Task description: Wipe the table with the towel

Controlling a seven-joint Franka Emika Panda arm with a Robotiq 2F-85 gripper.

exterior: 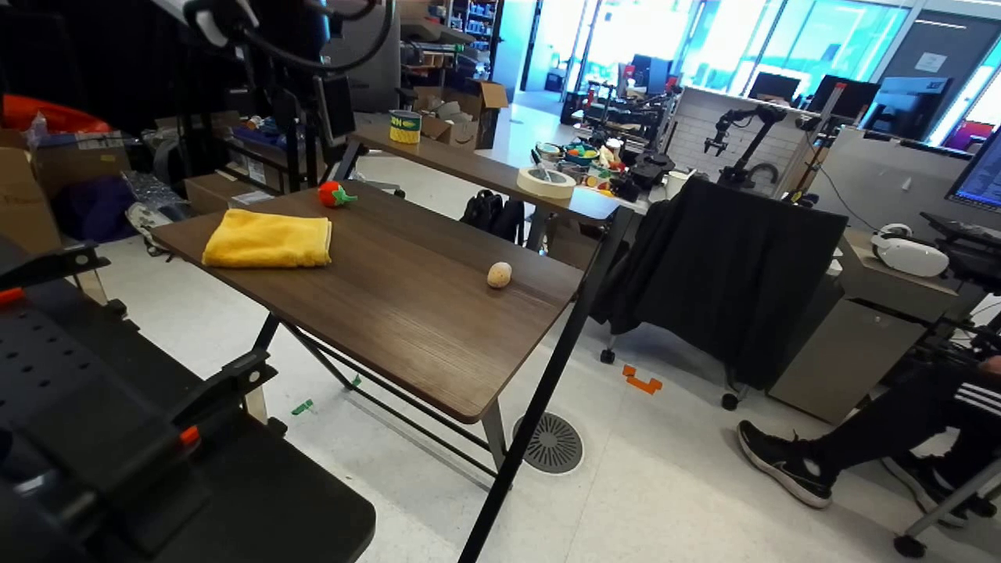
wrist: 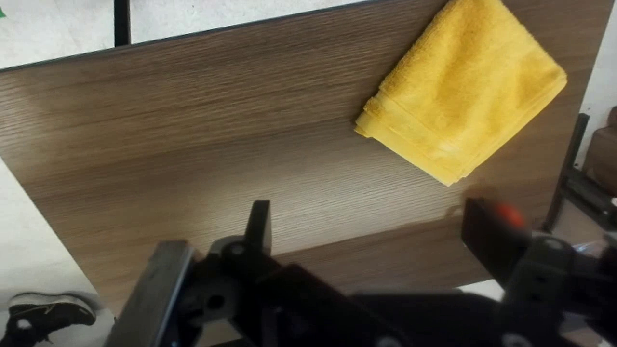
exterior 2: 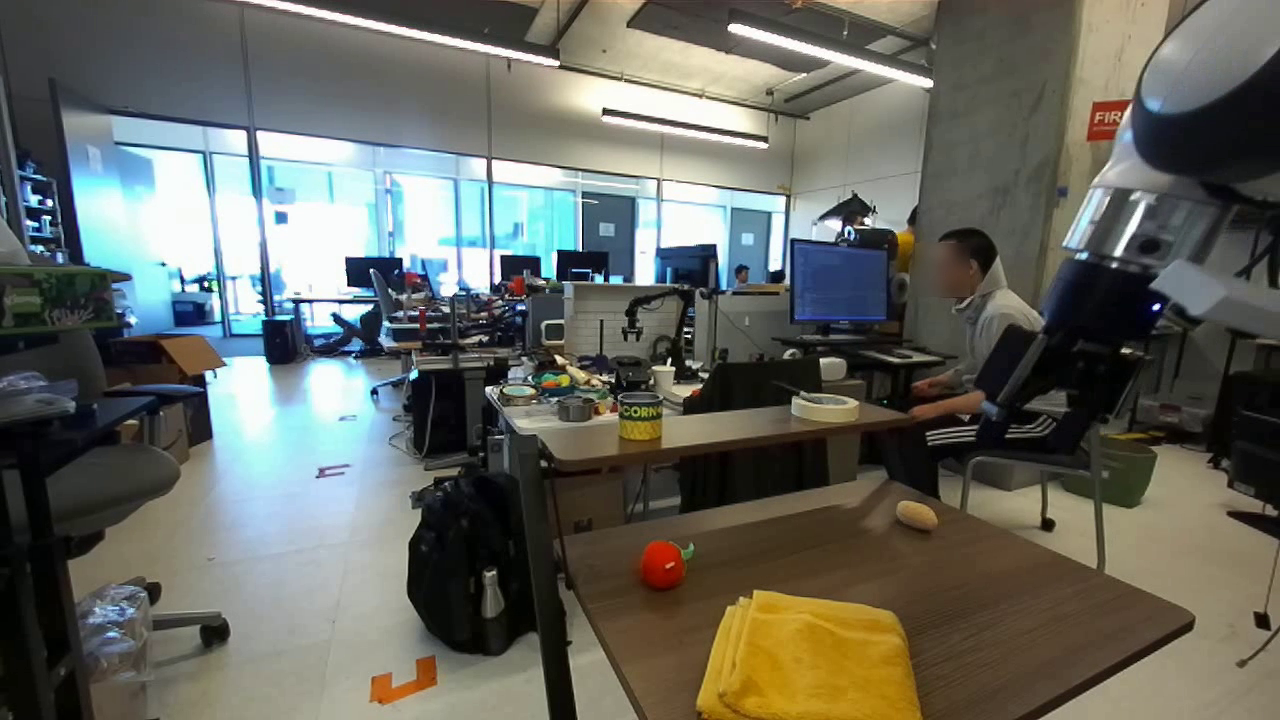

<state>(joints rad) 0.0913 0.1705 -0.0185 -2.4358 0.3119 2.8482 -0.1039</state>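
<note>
yellow towel on table, end effector spread

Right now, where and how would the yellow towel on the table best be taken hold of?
Probably by the banded end of the towel, facing the open gripper in the wrist view, coming from above: it lies folded flat on the table, so closing downward might bunch it up, where a sideways push might only slide it.

Towel lies on the table — tape on the shelf behind.
</note>
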